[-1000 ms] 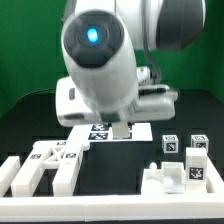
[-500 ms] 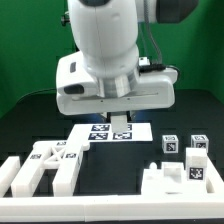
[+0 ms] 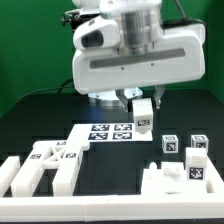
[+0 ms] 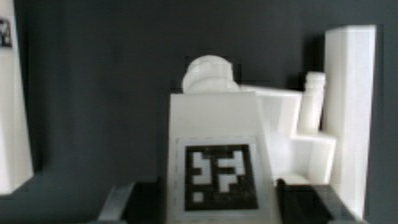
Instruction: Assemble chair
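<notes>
My gripper point(image 3: 140, 100) is shut on a white tagged chair block point(image 3: 144, 113) and holds it in the air above the black table, right of the marker board point(image 3: 84, 137). In the wrist view the block point(image 4: 217, 140) sits between both dark fingers point(image 4: 304, 200), tag facing the camera. Other chair parts lie below: a group of tagged frames and slabs point(image 3: 48, 160) at the exterior view's front left, a blocky piece point(image 3: 170, 176) at the front right, and two small tagged cubes point(image 3: 170, 145) point(image 3: 198, 142) behind it.
A low white border rail point(image 3: 100, 203) runs along the front, with another point(image 3: 8, 176) at the exterior view's left. Green walls stand behind. In the wrist view white parts point(image 4: 345, 90) lie beyond the held block.
The arm has risen and swung toward the exterior view's right. The white block has come up off the table near the marker board, held in the gripper.
</notes>
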Tool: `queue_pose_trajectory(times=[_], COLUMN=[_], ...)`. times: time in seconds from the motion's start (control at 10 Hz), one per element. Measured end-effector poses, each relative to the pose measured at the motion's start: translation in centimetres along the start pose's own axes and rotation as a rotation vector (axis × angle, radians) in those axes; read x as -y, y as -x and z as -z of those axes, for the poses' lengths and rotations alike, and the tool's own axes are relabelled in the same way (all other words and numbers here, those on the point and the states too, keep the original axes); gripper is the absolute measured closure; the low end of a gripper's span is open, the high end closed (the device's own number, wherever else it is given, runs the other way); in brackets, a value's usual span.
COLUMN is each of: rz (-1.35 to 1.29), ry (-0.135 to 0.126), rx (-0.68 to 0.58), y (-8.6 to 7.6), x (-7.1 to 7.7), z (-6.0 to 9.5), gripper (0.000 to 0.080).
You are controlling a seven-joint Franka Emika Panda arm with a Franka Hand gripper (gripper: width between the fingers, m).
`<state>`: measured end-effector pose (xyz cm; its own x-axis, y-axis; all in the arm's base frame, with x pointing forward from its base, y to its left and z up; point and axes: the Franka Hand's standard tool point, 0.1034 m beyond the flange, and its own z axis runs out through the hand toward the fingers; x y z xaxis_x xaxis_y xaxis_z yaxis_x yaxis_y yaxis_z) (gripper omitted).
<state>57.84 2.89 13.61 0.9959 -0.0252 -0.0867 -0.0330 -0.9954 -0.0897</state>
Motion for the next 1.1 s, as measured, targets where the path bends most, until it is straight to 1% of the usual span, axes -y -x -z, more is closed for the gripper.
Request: queue_pose_trajectory(times=[0.3,0.4,0.5,0.6,0.7,0.8,0.9,1.1], rz=[0.001,0.006,0.010,0.025,0.039,0.044,0.046,0.046], ry=[0.029,0.041,0.054,0.076,0.107,0.123,0.132,0.129], rx=[-0.219,-0.337,-0.427,-0.515,-0.651,-0.727,-0.747,-0.724], y=[-1.0,-1.8,-2.4,-3.6,-4.8,-4.9,-4.8,-4.6], x=[-0.4,0.1,0.4,0.3,0.1,0.0,-0.2,-0.2], z=[-0.1,-0.4,-0.9,-1.2,-1.1,-1.2,-1.5,-1.9], gripper=[0.0514,0.0514,0.0514,0.0514,0.0514,0.0514,0.0514,0.0514])
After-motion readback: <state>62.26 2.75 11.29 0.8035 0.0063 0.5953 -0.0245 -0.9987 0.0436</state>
